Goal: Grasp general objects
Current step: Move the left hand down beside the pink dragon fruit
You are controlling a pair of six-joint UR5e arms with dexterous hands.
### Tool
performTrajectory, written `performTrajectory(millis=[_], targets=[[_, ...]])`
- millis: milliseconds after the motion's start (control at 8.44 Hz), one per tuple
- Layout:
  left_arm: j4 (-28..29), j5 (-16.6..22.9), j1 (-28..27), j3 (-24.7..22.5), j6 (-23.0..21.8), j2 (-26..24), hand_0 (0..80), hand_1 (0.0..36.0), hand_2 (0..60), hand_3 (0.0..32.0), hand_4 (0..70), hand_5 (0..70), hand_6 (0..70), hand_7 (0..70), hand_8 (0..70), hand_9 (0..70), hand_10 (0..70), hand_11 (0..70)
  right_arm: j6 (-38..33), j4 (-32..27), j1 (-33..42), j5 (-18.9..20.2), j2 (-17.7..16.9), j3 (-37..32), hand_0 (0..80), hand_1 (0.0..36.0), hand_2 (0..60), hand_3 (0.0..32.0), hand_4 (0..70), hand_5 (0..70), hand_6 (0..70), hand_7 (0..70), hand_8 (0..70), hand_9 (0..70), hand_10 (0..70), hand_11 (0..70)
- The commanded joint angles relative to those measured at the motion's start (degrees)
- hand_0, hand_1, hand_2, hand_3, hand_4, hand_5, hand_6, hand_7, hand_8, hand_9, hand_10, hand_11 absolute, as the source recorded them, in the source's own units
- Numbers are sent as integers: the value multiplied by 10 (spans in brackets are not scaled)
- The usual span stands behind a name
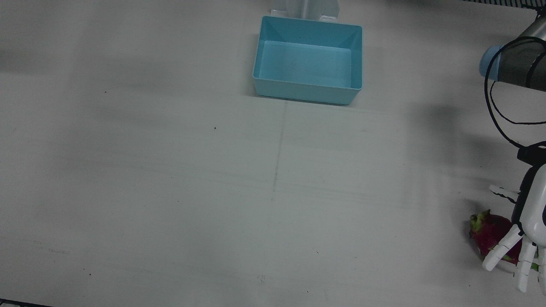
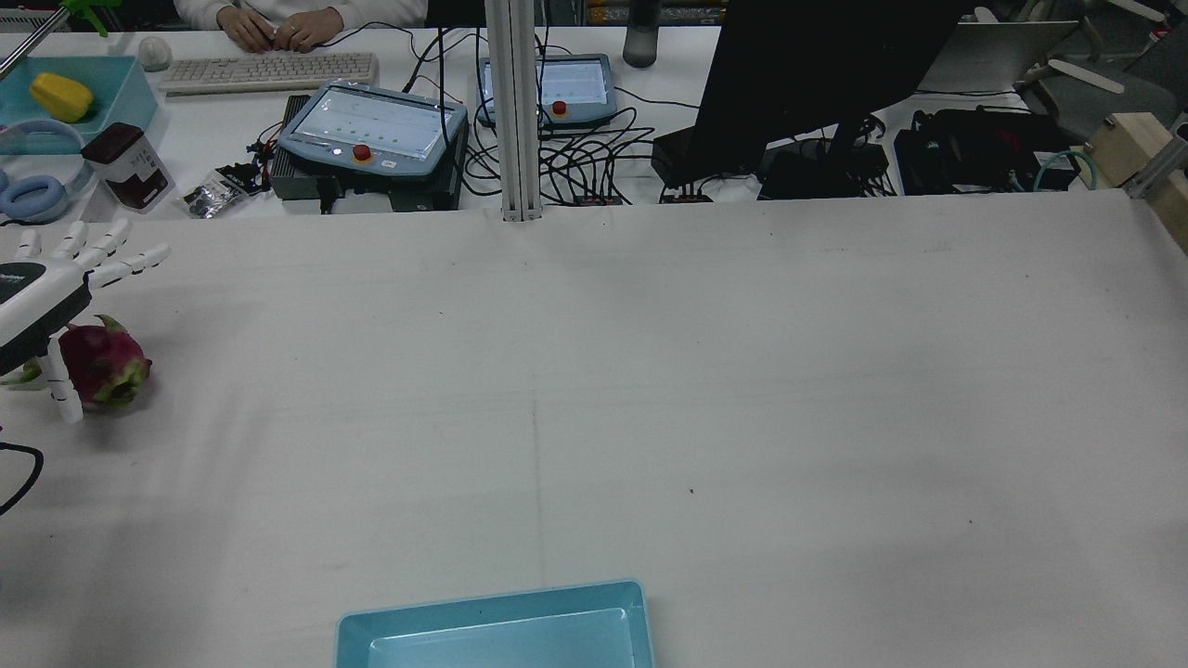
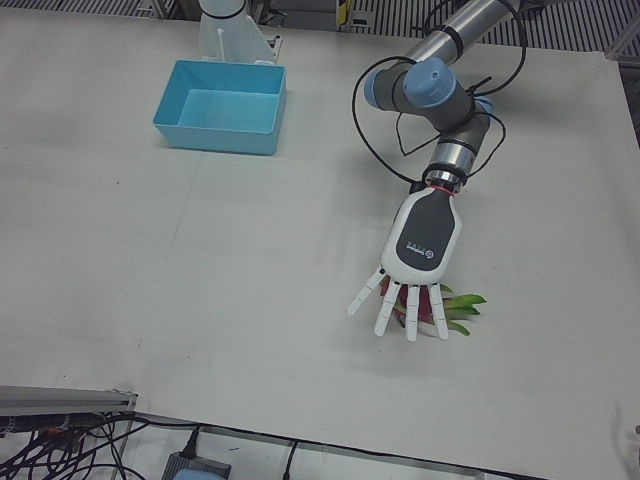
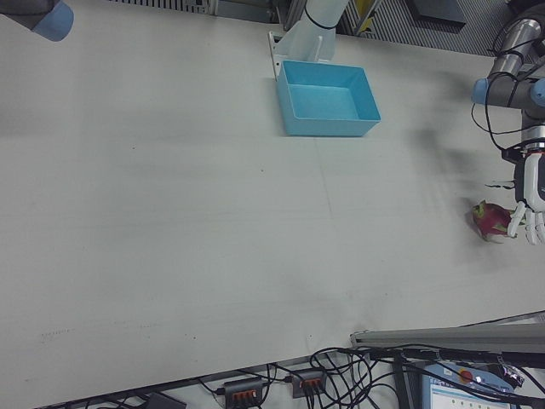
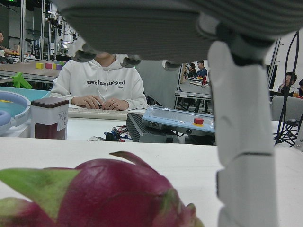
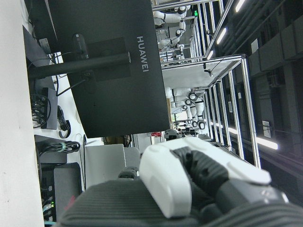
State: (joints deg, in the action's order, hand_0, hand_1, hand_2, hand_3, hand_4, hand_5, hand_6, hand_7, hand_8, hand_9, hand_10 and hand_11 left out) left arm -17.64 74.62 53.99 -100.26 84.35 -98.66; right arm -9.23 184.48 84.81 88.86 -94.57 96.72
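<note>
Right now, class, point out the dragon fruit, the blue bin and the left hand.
dragon fruit (image 2: pixel 97 362), rear view, red skin.
blue bin (image 1: pixel 308 66), front view, inner floor.
left hand (image 3: pixel 425 238), left-front view, back of palm.

White table, cluttered desk behind, dark monitor

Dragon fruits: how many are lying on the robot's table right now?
1. The dragon fruit lies near the table's edge on the robot's left side, under the left hand, whose fingers spread above it. The blue bin looks empty; none seem hidden.
</note>
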Motion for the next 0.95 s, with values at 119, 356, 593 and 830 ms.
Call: performTrajectory(millis=[119, 356, 593, 830], targets=[[52, 0, -1, 56, -1, 0, 541, 251, 223, 320, 0, 0, 0, 0, 0, 0, 0, 20, 0, 1, 0, 0, 0, 0, 0, 0, 0, 0, 0, 0, 0, 0, 0, 0, 0, 0], [76, 1, -2, 87, -2, 0, 538, 238, 186, 306, 0, 0, 0, 0, 0, 0, 1, 25, 0, 1, 0, 0, 0, 0, 0, 0, 0, 0, 0, 0, 0, 0, 0, 0, 0, 0], [80, 2, -4, 99, 0, -8, 539, 235, 180, 292, 0, 0, 0, 0, 0, 0, 8, 35, 0, 0, 0, 0, 0, 0, 0, 0, 0, 0, 0, 0, 0, 0, 0, 0, 0, 0], [73, 3, -10, 112, -1, -23, 528, 224, 182, 290, 11, 0, 0, 0, 9, 0, 1, 23, 0, 1, 0, 1, 0, 0, 0, 0, 0, 0, 0, 0, 0, 0, 0, 0, 0, 0]])
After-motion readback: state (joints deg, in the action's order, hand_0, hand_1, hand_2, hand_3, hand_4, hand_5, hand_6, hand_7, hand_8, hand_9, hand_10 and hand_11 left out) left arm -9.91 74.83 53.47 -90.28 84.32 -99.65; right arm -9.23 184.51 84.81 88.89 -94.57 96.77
